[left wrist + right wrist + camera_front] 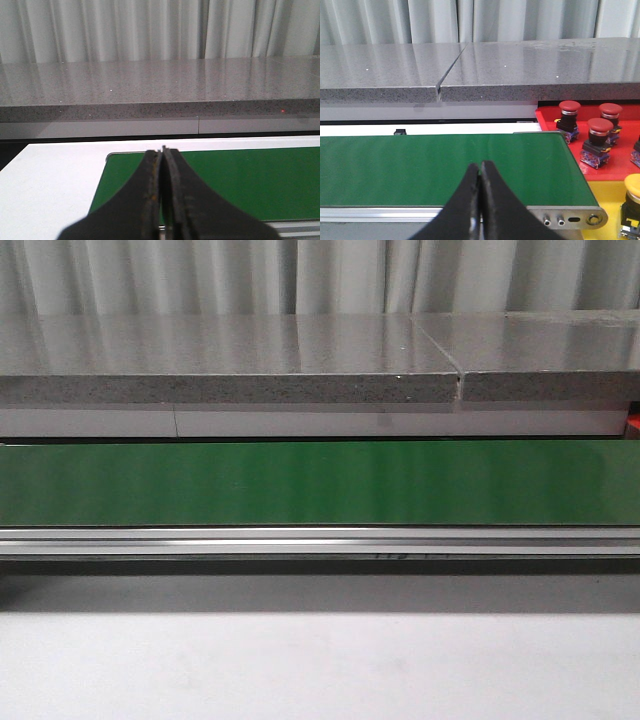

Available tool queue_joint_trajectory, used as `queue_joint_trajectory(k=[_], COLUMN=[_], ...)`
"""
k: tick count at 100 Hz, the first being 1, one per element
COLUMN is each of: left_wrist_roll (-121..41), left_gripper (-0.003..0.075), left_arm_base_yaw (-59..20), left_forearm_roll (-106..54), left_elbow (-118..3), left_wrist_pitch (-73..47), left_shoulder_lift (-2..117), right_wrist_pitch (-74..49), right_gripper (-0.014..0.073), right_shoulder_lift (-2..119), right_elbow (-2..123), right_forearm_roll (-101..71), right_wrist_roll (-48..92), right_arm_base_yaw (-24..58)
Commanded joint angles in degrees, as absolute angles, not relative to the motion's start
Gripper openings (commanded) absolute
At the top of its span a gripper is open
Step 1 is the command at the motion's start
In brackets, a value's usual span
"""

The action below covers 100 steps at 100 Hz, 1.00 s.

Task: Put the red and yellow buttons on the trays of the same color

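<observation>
In the right wrist view, four red buttons [600, 129] stand on the red tray [550, 120] past the end of the green conveyor belt [445, 167]. A yellow button [634, 186] stands on the yellow tray [610, 231] nearer me. My right gripper [480, 165] is shut and empty, over the belt's near edge. My left gripper [162, 150] is shut and empty, over the other end of the belt [240, 180]. The front view shows the bare belt [320, 483] and a bit of something red at the right edge; no grippers appear there.
A grey speckled stone ledge [230, 365] runs behind the belt, with curtains behind it. The belt's aluminium rail [320, 542] runs along its near side. A white table surface [320, 665] lies in front and beside the belt's left end [55, 175].
</observation>
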<state>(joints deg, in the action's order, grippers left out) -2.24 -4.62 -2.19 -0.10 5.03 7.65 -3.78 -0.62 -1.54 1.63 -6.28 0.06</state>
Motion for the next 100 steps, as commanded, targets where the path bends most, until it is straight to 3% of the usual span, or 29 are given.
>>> queue_joint_trajectory(k=[1, 46, 100], left_wrist_roll=[-2.31, -2.31, -2.31], left_gripper=[-0.0019, -0.0019, -0.0019], left_arm_base_yaw=[-4.94, -4.84, -4.84], left_forearm_roll=[-2.12, -2.22, -2.22], left_elbow=[2.57, 2.57, 2.57], left_wrist_pitch=[9.65, 9.53, 4.95], left_shoulder_lift=[8.14, 7.49, -2.06], right_wrist_pitch=[0.34, 0.34, -0.30], right_gripper=[-0.0067, -0.0067, -0.0067], right_shoulder_lift=[-1.76, -1.76, -1.71], right_elbow=[-0.71, -0.71, -0.71], right_forearm_roll=[2.31, 2.31, 2.31], right_wrist_roll=[-6.04, -6.04, -6.04], right_arm_base_yaw=[0.09, 0.09, 0.09])
